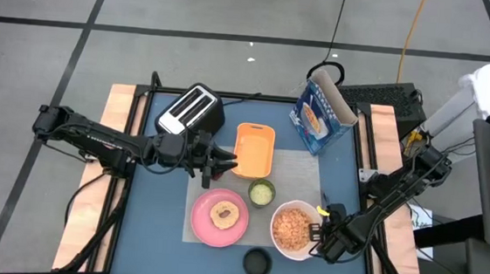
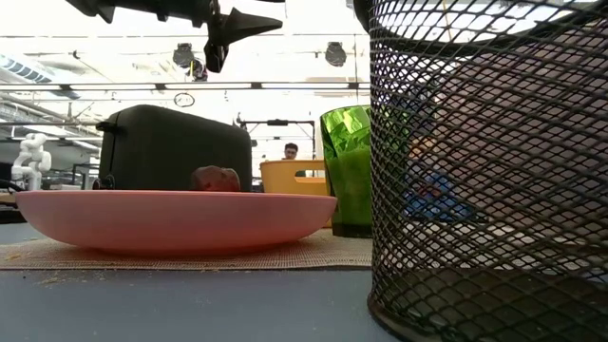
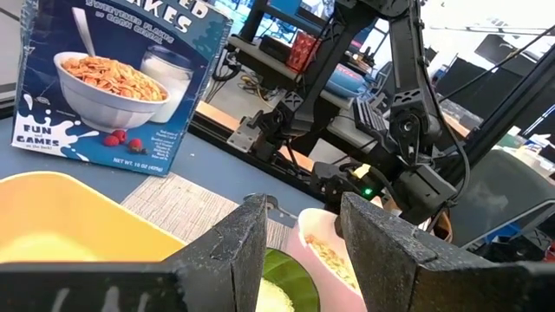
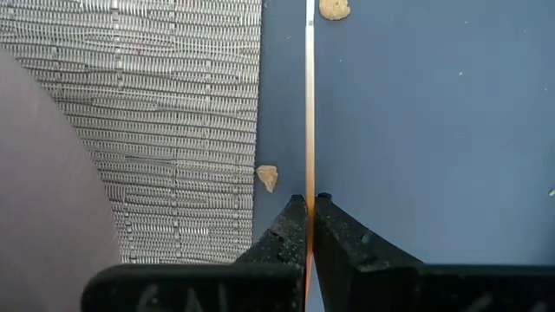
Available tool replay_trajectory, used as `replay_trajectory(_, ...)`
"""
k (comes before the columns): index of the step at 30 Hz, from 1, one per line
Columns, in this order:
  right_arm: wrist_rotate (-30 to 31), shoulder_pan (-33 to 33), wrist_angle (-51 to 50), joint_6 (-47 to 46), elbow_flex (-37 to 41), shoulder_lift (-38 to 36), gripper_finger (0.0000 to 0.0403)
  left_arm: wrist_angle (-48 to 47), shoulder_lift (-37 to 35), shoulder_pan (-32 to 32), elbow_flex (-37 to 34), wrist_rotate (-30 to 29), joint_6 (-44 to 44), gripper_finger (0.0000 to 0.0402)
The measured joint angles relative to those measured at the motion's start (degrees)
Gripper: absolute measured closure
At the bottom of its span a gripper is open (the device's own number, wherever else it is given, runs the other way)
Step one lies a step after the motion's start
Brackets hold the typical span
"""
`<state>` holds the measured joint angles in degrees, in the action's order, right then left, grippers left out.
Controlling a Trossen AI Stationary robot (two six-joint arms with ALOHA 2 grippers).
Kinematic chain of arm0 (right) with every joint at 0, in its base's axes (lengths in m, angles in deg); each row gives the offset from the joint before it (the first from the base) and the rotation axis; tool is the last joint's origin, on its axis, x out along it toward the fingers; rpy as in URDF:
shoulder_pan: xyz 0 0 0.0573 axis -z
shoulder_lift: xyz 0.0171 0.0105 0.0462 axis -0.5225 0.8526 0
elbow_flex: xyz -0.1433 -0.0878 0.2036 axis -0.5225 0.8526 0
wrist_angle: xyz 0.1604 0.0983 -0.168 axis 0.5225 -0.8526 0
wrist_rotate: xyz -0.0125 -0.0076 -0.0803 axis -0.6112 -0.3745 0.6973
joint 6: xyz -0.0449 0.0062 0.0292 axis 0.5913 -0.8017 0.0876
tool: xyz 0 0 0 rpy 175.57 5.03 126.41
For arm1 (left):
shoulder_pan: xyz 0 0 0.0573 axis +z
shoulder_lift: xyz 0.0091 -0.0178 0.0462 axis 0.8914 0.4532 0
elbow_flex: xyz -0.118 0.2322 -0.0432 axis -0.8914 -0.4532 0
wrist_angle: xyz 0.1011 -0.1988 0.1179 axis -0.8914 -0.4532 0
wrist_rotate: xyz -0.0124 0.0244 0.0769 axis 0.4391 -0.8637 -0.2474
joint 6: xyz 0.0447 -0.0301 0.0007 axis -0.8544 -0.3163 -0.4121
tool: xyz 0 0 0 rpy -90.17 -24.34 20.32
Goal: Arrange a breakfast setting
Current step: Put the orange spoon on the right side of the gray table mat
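Note:
The pink plate carries the toast on the grey mat. The small green cup stands beside it, and the white bowl holds cereal. The orange tray lies behind them, with the blue cereal box at the far right. My left gripper is open above the tray's left edge and touches nothing; it also shows in the left wrist view. My right gripper is just right of the bowl, shut on the spoon's thin red-orange handle. The dark-red fruit is plainly seen behind the pink plate. My right gripper pinches the spoon's thin handle between its two fingertips. The handle shows edge-on and runs straight ahead along the fingers, over the blue table beside the mat's edge. Whether the spoon lies on the table or is lifted, I cannot tell.
The black-and-silver toaster stands at the far left. A black mesh cup stands near the front edge, and it fills the right of the low view. Cereal crumbs lie on the table by the mat.

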<state>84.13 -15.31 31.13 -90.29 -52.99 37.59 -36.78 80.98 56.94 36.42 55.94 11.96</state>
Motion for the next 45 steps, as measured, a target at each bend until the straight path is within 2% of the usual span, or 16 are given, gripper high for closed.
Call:
replay_trajectory(22,0.0,0.1,0.5,1.5,0.0,0.1,0.0386,0.0,0.0,0.0,0.0,0.0,0.0,0.0247)
replay_trajectory(32,-2.9,0.1,-0.6,1.2,0.0,0.1,0.0383,0.0,0.0,0.0,0.0,0.0,0.0,0.0247)
replay_trajectory(45,-3.0,0.1,-0.8,0.9,0.1,0.1,0.0326,0.0,0.0,0.0,0.0,0.0,-0.6,0.0247)
